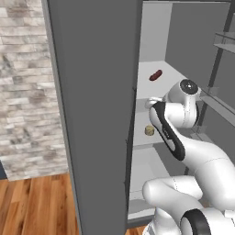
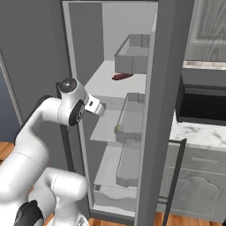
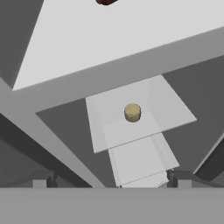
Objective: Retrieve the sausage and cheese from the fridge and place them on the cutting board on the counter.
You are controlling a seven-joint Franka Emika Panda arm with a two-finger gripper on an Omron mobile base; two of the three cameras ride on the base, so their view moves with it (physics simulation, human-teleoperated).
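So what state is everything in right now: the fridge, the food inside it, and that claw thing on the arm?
fridge: door open, shelves showing.
sausage: lying on an upper shelf, untouched.
cheese: sitting on the shelf below, untouched.
tool: open, holding nothing, pointed towards the cheese.

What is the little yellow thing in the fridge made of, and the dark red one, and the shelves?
The cheese looks like a firm, matte, pale yellow-tan chunk, with no shine. The sausage looks smooth and dark red-brown, like a meat link in a skin. The shelves are flat, light grey and dull, probably plastic or painted metal; the rendering leaves that open.
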